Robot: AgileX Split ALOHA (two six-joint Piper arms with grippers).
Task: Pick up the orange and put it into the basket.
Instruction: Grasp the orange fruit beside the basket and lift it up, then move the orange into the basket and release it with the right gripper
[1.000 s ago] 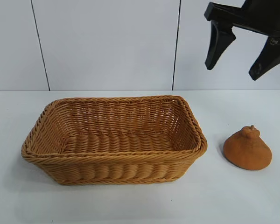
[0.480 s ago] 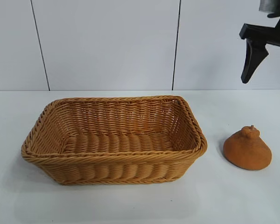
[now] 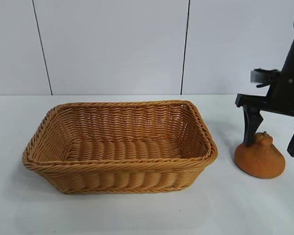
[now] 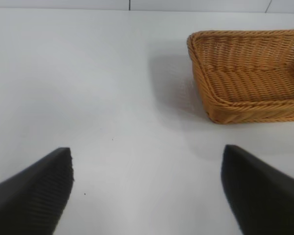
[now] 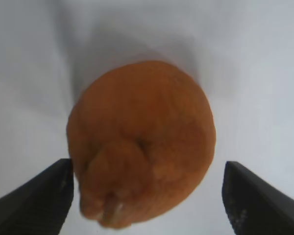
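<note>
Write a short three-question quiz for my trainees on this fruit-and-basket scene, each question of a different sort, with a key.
1. True or false: the orange already lies inside the wicker basket.
2. Multiple choice: the right pincer is A) shut on the orange, B) open with a finger on either side of the orange, C) above the basket.
3. Fill in: in the left wrist view the open left pincer has only the white ____ between its fingers.

Key: 1 false, it sits on the table right of the basket. 2 B. 3 table.
</note>
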